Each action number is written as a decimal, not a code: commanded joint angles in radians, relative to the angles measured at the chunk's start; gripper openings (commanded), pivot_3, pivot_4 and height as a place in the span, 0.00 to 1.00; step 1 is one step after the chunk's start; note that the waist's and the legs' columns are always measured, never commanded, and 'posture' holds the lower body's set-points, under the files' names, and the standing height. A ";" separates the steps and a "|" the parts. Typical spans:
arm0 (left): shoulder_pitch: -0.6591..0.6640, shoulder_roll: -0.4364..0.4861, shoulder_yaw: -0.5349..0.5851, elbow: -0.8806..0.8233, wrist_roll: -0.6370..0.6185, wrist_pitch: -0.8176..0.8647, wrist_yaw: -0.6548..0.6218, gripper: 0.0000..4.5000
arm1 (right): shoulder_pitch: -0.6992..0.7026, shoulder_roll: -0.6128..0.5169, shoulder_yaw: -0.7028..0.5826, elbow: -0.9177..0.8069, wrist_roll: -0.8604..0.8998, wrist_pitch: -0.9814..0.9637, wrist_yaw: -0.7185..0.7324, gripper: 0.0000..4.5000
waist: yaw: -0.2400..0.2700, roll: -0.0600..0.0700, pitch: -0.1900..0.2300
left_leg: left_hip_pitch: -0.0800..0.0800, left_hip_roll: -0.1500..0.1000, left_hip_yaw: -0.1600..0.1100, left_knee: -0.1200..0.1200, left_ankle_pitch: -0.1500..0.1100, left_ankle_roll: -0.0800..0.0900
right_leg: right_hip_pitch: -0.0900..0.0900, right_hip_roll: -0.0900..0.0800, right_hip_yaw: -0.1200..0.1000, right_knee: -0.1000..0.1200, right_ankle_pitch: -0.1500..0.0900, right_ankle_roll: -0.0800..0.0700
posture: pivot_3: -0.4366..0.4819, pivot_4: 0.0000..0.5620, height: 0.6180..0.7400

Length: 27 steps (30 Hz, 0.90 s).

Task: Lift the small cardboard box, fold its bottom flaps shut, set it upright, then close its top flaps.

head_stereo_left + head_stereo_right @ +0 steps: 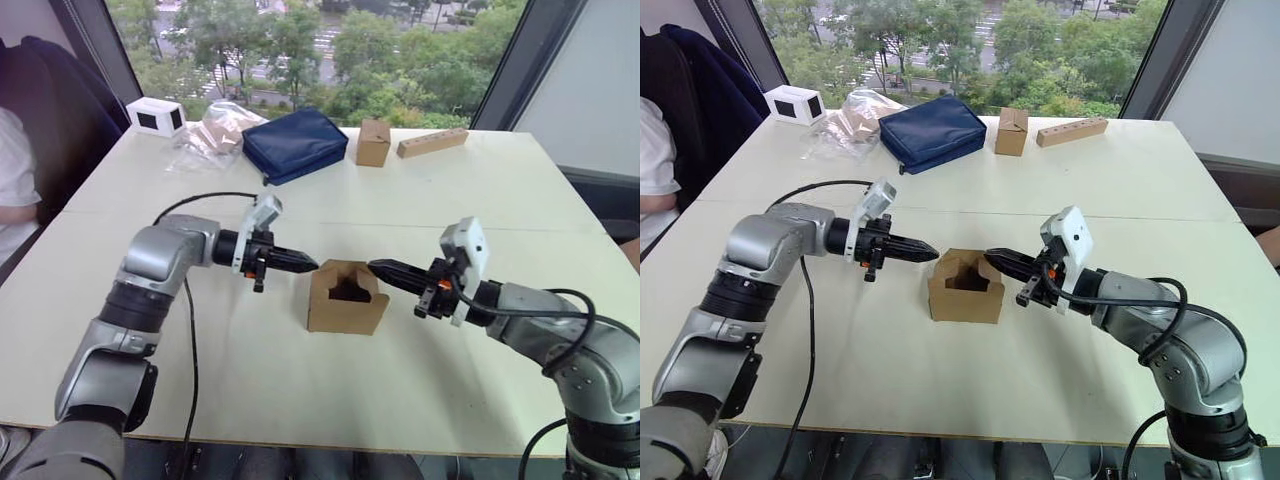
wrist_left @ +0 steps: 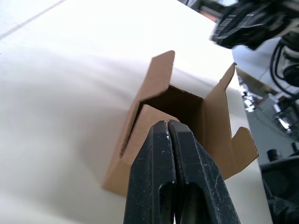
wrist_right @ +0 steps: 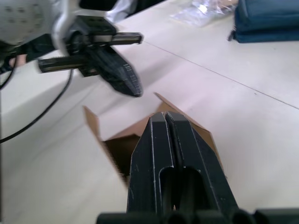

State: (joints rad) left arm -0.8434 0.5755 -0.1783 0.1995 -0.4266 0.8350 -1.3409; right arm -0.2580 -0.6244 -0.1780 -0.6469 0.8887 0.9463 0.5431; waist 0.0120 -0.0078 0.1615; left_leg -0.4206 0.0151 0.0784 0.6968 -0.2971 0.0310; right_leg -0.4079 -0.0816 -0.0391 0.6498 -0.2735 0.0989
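Person (image 1: pixel 12 170) in a white top, seated at your far left beside the table (image 1: pixel 500 180). At the far edge you have, in order: a white box (image 1: pixel 155 116) with a dark panel, a clear plastic bag (image 1: pixel 212 135), a navy pouch (image 1: pixel 295 144), a smaller sealed brown box (image 1: pixel 373 142), and a long wooden block (image 1: pixel 432 142); all stand well apart from the work area. A black cable (image 1: pixel 190 205) lies on the tabletop by your left arm.

Left gripper (image 1: pixel 308 265): fingers pressed together, holding nothing, tip just beside the carton's left rim.

The small cardboard box (image 1: pixel 345 300): upright at mid-table between both grippers, its top flaps (image 2: pixel 163 70) standing open.

Right gripper (image 1: pixel 377 266): fingers pressed together, empty, tip at the carton's right rim; you cannot tell whether it touches.
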 commanded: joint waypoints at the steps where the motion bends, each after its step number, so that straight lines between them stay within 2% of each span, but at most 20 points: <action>1: -0.064 0.010 0.011 0.109 0.028 -0.082 -0.020 0.00 | 0.020 -0.040 -0.027 -0.094 0.091 0.016 0.013 0.00 | 0.001 0.000 0.000 | 0.000 0.000 0.000 0.000 0.000 0.000 | 0.000 0.000 0.000 0.000 0.000 0.000 | 0.48 0.27 1.00; 8: -0.221 -0.139 -0.008 0.515 0.131 -0.295 -0.002 0.00 | 0.038 -0.074 0.125 -0.108 0.026 -0.004 0.031 0.00 | 0.002 -0.001 0.000 | -0.001 -0.001 0.000 0.000 -0.001 0.001 | 0.000 0.000 -0.001 -0.001 0.000 0.000 | 0.48 0.27 1.00; 10: -0.239 -0.195 -0.016 0.589 0.155 -0.337 -0.012 0.00 | 0.031 -0.086 0.196 -0.090 -0.040 -0.023 0.045 0.00 | 0.001 -0.001 0.000 | -0.002 -0.001 0.000 0.000 -0.001 0.002 | -0.001 0.000 -0.001 -0.001 0.000 0.000 | 0.48 0.27 1.00; 13: -0.252 -0.264 -0.025 0.673 0.187 -0.377 -0.019 0.00 | 0.020 -0.078 0.238 -0.061 -0.084 -0.045 0.055 0.00 | 0.000 -0.001 0.000 | -0.003 -0.001 0.000 0.001 -0.001 0.002 | -0.002 0.000 -0.001 -0.001 0.000 0.000 | 0.48 0.27 1.00; 20: -0.271 -0.327 -0.024 0.761 0.236 -0.427 -0.027 0.00 | -0.020 -0.041 0.264 0.003 -0.130 -0.068 0.059 0.00 | -0.001 -0.002 0.001 | -0.003 -0.001 0.000 0.001 -0.001 0.002 | -0.003 0.001 -0.001 -0.001 0.000 0.000 | 0.48 0.27 1.00; 27: -0.256 -0.335 -0.022 0.722 0.236 -0.407 -0.064 0.00 | -0.043 -0.010 0.290 0.063 -0.174 -0.077 0.064 0.00 | 0.001 -0.001 0.001 | -0.004 -0.001 0.000 0.001 -0.001 0.002 | -0.003 0.000 -0.001 -0.001 0.000 0.000 | 0.48 0.27 1.00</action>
State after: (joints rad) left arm -1.0784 0.2418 -0.2174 0.9615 -0.1889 0.4271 -1.3907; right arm -0.2869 -0.6439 0.1109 -0.5806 0.7224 0.8865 0.6010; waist 0.0132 -0.0092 0.1623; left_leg -0.4243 0.0143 0.0786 0.6976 -0.2980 0.0327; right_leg -0.4107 -0.0815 -0.0402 0.6492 -0.2735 0.0990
